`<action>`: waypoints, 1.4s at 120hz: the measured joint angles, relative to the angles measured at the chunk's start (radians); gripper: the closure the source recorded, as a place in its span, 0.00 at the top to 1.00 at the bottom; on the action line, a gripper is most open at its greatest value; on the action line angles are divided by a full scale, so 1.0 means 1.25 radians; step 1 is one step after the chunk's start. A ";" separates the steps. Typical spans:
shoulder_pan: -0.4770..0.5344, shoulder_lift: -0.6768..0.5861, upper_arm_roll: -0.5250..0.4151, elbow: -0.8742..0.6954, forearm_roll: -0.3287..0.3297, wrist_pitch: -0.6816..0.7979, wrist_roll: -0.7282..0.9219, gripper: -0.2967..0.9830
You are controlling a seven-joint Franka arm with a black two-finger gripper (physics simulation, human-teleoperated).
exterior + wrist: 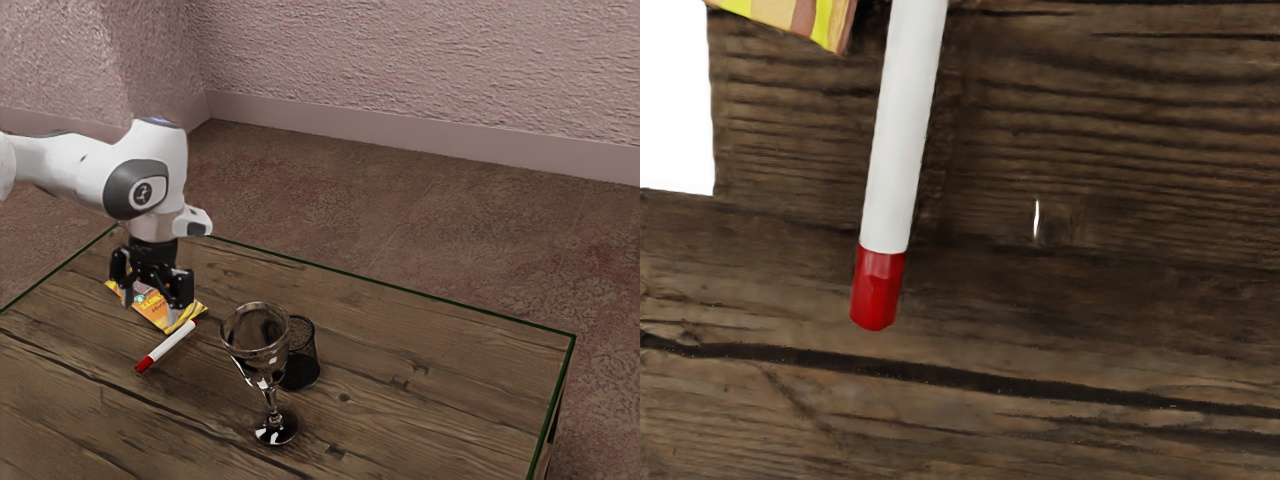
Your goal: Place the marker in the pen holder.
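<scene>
Looking down on the marker (170, 345), flat on the dark plank table (430, 420), long axis slantwise, red end toward the exterior view's lower left. Holding the claw (150, 307) spread nearby; seeing rough pinkish walls (400, 70) and mottled brown floor (360, 220) beyond.

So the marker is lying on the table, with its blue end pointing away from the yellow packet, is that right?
Not quite: that end is red, not blue, as the wrist view shows. The rest holds: the marker is lying on the table, with that end pointing away from the yellow packet.
</scene>
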 joint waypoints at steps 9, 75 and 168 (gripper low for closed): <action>0.015 0.038 0.001 -0.015 -0.013 0.051 -0.006 0.77; 0.040 0.258 0.029 0.064 -0.045 0.246 0.009 0.77; 0.048 0.271 0.029 0.082 -0.026 0.274 0.014 0.18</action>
